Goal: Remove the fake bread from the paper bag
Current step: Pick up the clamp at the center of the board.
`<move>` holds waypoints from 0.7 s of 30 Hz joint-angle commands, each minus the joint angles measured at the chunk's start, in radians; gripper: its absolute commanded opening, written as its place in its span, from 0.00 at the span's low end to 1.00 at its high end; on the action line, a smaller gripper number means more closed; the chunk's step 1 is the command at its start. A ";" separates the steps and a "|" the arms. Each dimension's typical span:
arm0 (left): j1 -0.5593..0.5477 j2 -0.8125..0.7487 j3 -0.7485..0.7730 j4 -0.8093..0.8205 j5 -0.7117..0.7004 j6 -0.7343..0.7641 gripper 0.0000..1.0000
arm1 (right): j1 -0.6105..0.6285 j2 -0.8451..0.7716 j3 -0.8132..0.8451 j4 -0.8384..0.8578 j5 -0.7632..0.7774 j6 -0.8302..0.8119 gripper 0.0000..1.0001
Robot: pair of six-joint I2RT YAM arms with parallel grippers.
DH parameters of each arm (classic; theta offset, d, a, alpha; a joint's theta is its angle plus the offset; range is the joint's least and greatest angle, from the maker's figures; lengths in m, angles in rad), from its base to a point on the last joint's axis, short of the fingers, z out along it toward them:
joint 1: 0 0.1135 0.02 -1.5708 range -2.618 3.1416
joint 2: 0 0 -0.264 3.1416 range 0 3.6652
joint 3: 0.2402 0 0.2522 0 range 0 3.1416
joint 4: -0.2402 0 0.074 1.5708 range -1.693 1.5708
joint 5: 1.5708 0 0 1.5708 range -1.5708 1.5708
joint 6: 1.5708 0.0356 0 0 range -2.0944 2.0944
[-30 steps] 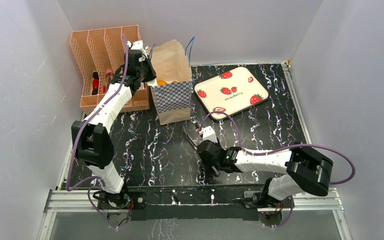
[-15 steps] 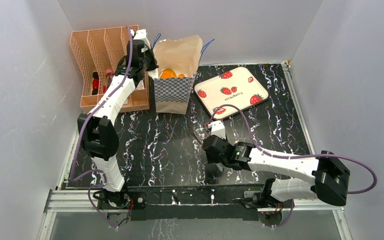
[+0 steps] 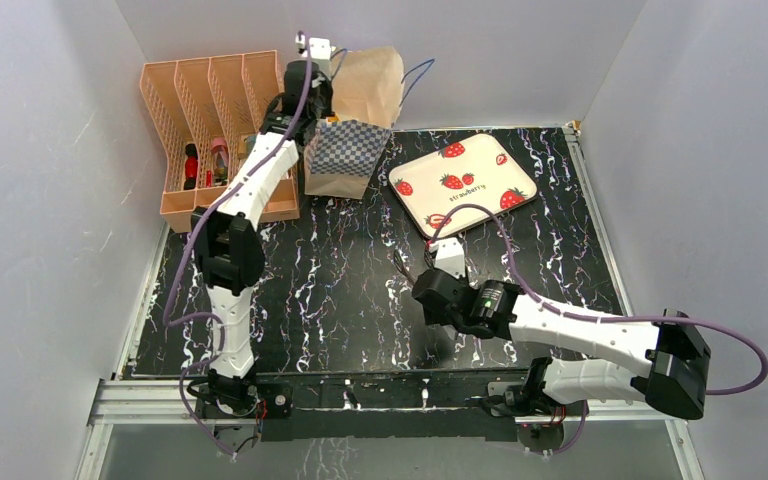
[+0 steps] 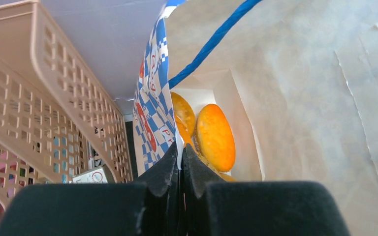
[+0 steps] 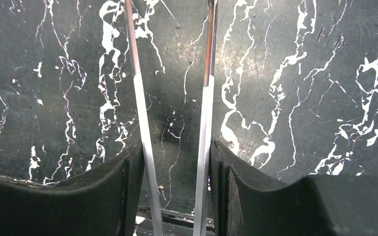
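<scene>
Left pincer: left gripper point(image 4: 181, 150) is closed, its black fingers pinched on the top edge of the bag's checkered wall.
Bag: tall brown kraft paper bag with a blue-and-white checkered band point(image 3: 345, 150), at the far edge of the table, just beside the rack. Seen from above it looks tipped rather than square.
Bag inside: white lining; a thin blue cord handle point(image 4: 211, 44) runs across the mouth.
Bread: fake bread point(image 4: 215, 136) is down inside the bag. An oval orange-brown piece lies against the white wall, with a second golden piece just behind it. Other pieces are partly hidden.
Right pincer: right gripper point(image 5: 176, 147) is low over the near middle of the table, well apart from the bag. It grips a pair of slim metal tongs point(image 5: 138, 98), one arm against each pad.
Tongs: the two arms stand apart, with nothing between them.
Surface: black tabletop with white marble veining point(image 3: 300, 290).
Rack: peach plastic slotted file rack point(image 3: 160, 110) at far left, with small red items in one slot.
Tray: cream rectangular tray printed with strawberries point(image 3: 490, 170), right of the bag.
</scene>
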 commanded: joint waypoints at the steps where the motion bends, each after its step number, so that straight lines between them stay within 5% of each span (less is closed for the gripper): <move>1: -0.058 0.000 0.033 0.105 -0.084 0.168 0.00 | -0.005 -0.033 0.096 -0.026 0.081 0.023 0.00; 21: -0.109 0.015 0.078 0.262 -0.093 0.474 0.00 | -0.005 -0.050 0.353 -0.161 0.141 0.035 0.00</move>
